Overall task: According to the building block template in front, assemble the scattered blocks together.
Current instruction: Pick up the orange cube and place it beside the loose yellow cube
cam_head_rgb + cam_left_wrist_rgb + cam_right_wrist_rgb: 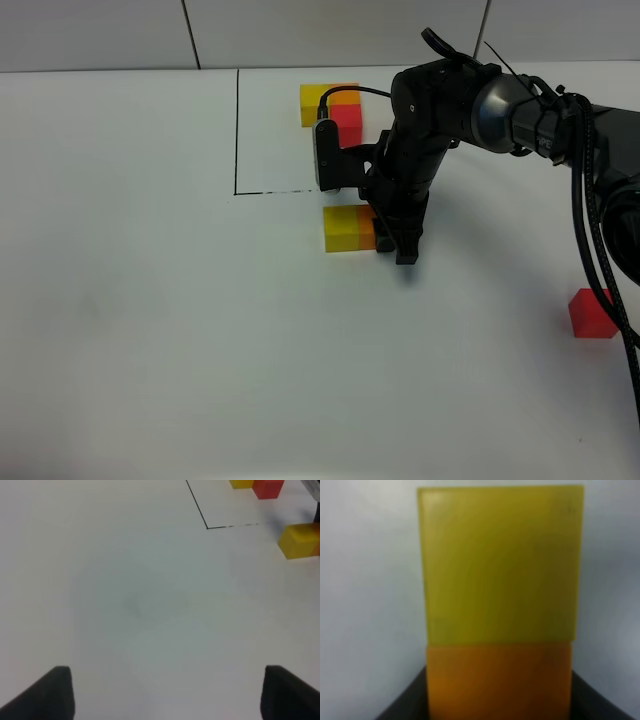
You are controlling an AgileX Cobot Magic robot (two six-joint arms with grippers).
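Observation:
The building block template (331, 106) lies at the back inside the black outline: yellow and orange in a row, red below the orange. It also shows in the left wrist view (267, 487). The scattered yellow block (340, 228) and orange block (367, 228) sit side by side, touching, just in front of the outline. My right gripper (393, 248) is down on the table, shut on the orange block (497, 680), with the yellow block (500, 565) right beyond it. The scattered red block (592, 313) lies alone at the far right. My left gripper (172, 695) is open and empty.
A black outline (237, 130) marks a rectangle at the back of the white table (200, 330). The right arm (480, 100) and its cables (600, 250) stretch over the table's right side, near the red block. The left arm is out of the exterior view.

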